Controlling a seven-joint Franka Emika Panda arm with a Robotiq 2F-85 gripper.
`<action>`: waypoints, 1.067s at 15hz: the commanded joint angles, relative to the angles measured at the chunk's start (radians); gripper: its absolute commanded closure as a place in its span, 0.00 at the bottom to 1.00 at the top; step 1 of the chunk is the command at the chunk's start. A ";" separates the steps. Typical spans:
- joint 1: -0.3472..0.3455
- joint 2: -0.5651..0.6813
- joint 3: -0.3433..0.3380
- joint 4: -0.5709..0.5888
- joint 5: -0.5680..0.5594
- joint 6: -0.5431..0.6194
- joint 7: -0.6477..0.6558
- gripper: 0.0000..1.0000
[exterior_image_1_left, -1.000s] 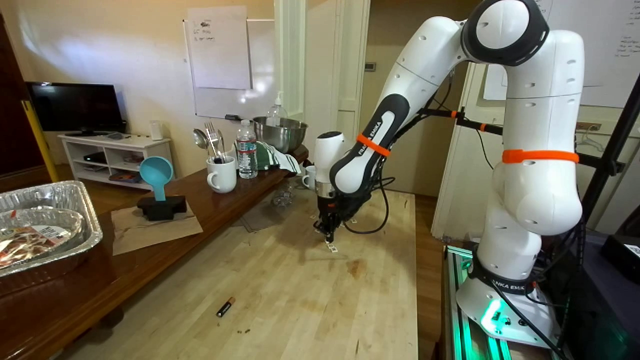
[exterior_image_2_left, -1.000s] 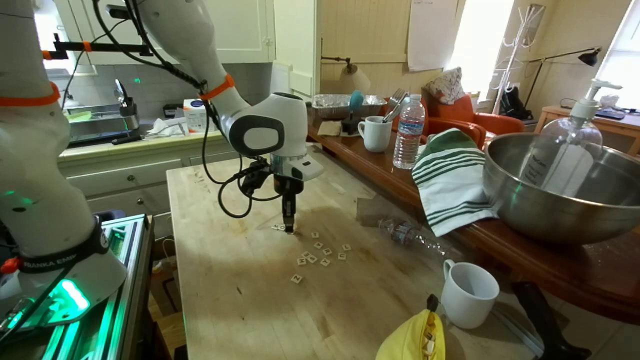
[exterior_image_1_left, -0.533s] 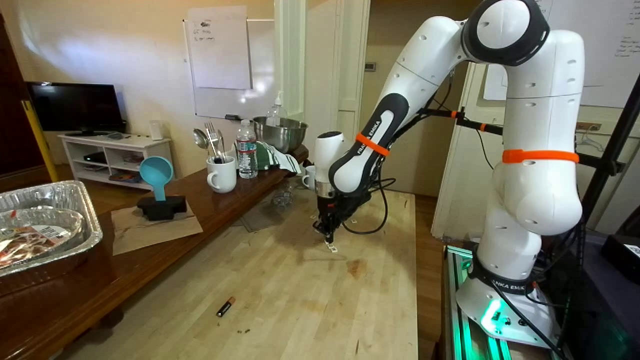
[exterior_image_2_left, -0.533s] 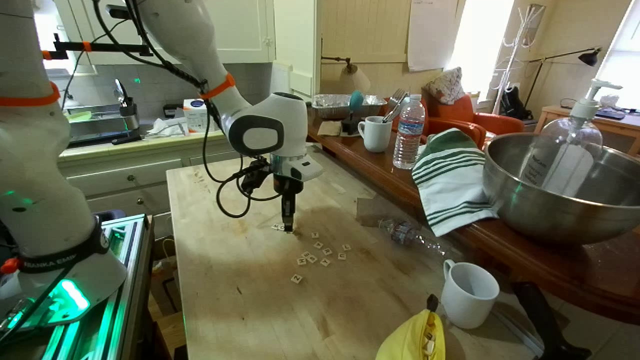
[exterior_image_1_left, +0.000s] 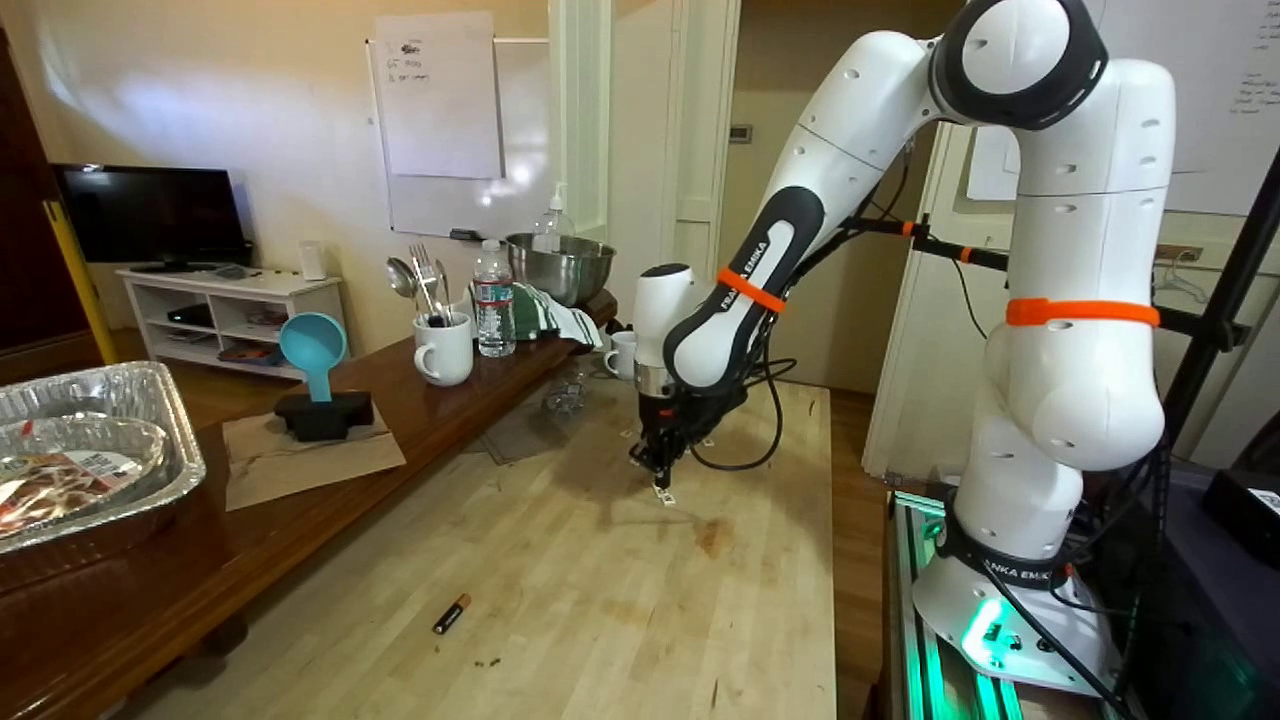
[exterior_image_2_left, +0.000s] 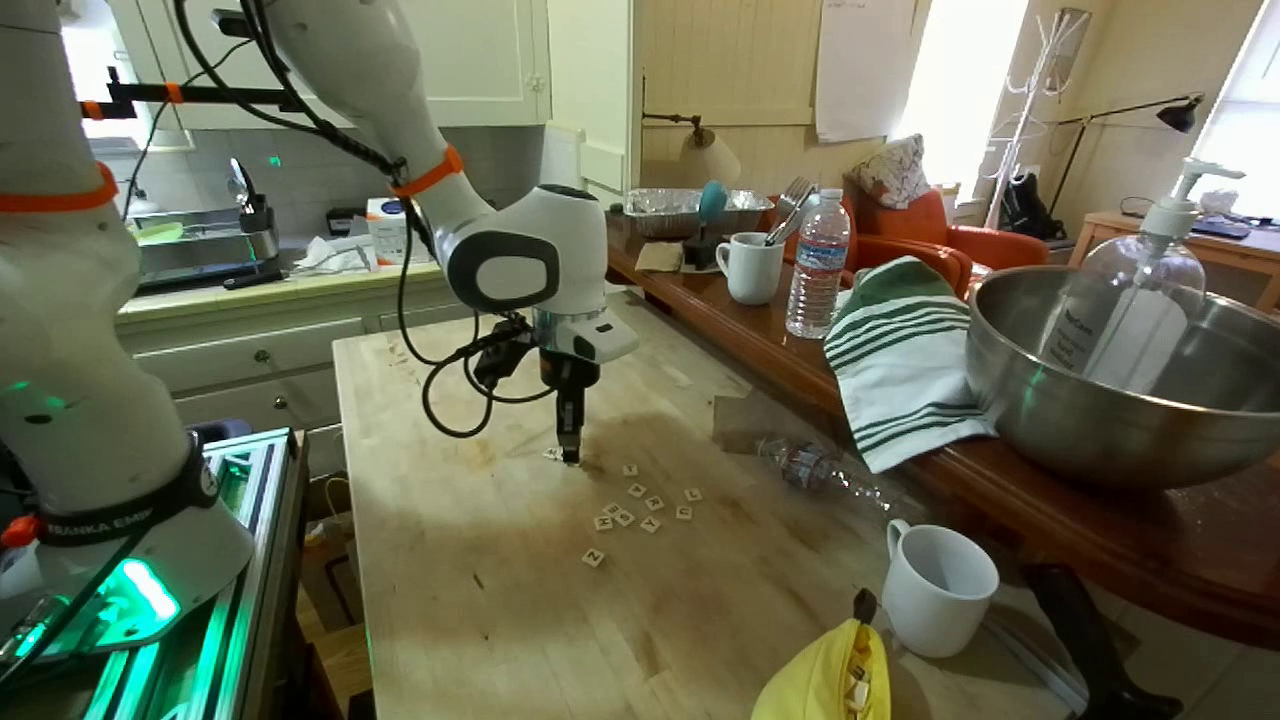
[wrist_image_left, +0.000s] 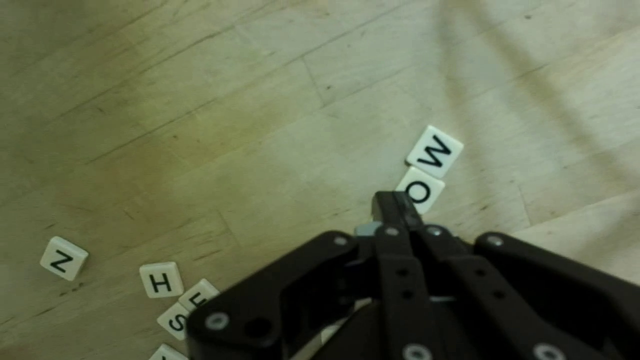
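Observation:
My gripper (wrist_image_left: 396, 200) points down with its fingertips together, low at the table, in the wrist view. It also shows in both exterior views (exterior_image_1_left: 661, 484) (exterior_image_2_left: 570, 458). No object shows between the fingertips. The tips overlap the lower left edge of a white letter tile O (wrist_image_left: 425, 192); whether they touch it I cannot tell. A tile W (wrist_image_left: 435, 151) lies against the O tile. Tiles N (wrist_image_left: 64, 258), H (wrist_image_left: 161, 280), E (wrist_image_left: 199, 296) and S (wrist_image_left: 174, 321) lie at lower left. The gripper body hides part of the table.
On the wooden table lie a battery (exterior_image_1_left: 451, 613), a clear bottle (exterior_image_2_left: 820, 470), a white mug (exterior_image_2_left: 940, 590) and a yellow pouch (exterior_image_2_left: 825, 675). A raised brown ledge (exterior_image_1_left: 400, 400) along the side bears a metal bowl (exterior_image_2_left: 1120, 440), towel, water bottle and utensil mug.
The gripper has shifted slightly toward the robot's base, mostly in the last half second. It now covers more of the tile beside it in an exterior view. The other objects have not moved.

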 joint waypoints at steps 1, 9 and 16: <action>-0.005 -0.036 0.003 -0.050 0.000 0.039 0.006 1.00; -0.011 -0.055 0.007 -0.075 0.022 0.119 -0.010 1.00; -0.017 -0.091 0.015 -0.074 0.010 0.082 -0.109 1.00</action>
